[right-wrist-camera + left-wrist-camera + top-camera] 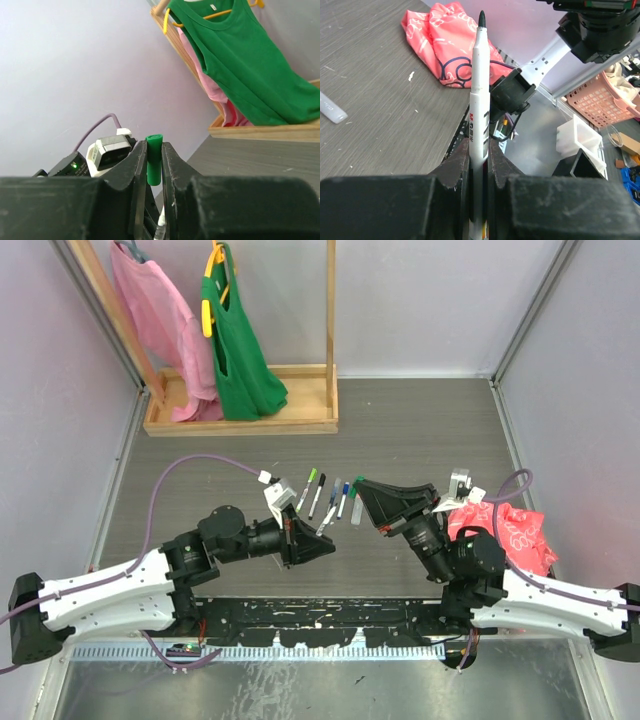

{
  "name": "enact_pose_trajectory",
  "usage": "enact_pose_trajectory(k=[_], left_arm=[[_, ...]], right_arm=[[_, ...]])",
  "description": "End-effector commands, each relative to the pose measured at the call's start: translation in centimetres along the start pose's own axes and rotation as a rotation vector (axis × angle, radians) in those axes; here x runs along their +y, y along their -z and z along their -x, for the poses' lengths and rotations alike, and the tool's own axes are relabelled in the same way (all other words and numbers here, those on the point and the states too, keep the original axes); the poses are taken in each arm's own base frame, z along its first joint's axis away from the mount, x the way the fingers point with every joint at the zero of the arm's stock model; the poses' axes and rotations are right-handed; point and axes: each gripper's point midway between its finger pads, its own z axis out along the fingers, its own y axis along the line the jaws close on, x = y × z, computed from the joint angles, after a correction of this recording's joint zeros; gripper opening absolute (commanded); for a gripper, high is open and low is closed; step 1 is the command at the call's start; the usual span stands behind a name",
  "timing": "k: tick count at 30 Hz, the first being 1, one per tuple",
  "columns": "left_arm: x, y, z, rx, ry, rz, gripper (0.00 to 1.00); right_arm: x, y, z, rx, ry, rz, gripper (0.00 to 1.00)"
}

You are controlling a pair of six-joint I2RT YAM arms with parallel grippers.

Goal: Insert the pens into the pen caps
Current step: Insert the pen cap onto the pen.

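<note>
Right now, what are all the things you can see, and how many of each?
held pen: one, white with a dark tip, upright in the left gripper
green cap: one, green, pinched in the right gripper
loose pens: several, exact count unclear, white or grey with green, black and blue ends, middle of the table between the arms
patterned cloth: one, red-pink, right side of the table
green top: one, green, hanging on the rack
pink garment: one, pink, hanging beside the green top
wooden rack: one, light wood, far left of the table
table: one, grey
left gripper: one, black, shut on the held pen
right gripper: one, black, shut on the green cap
</note>
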Motion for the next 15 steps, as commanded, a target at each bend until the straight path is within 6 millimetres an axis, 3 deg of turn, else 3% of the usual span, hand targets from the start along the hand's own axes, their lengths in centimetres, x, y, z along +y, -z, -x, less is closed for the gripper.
enact_pose_trajectory(k=[1, 15], left_arm=[[-3.6, 0.0, 3.6, -0.105, -0.050, -0.136, 0.00], [-3.7, 0.3, 4.3, -0.144, -0.068, -0.141, 0.00]], right_arm=[[2.5, -0.7, 2.5, -0.103, -0.038, 0.093, 0.00], [2.5, -1.2, 0.8, -0.067, -0.061, 0.100, 0.00]])
